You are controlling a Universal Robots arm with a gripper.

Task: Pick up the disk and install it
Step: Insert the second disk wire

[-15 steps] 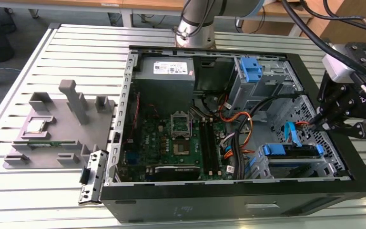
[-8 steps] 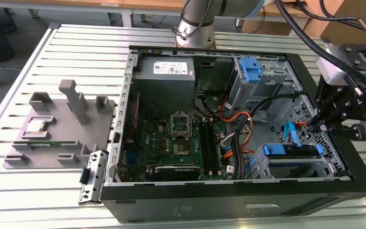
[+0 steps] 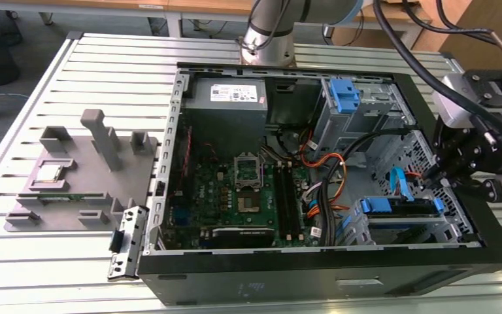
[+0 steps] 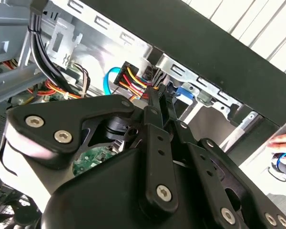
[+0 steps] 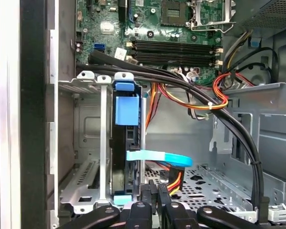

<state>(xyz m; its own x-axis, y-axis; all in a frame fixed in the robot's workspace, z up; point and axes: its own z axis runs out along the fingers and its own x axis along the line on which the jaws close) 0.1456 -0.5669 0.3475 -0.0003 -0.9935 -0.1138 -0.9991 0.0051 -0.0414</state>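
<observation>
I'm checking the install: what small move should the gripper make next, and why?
Probably a short, straight retreat from the case: the disk already stands in its cage, and the gripper hangs right by the cables, so sideways travel might snag them.

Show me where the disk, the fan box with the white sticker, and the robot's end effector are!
disk (image 3: 397,208): exterior view, on its blue rail in the drive cage.
power supply (image 3: 227,96): exterior view, beside its white sticker.
end effector (image 5: 155,193): first wrist view, between its black fingertips.
</observation>
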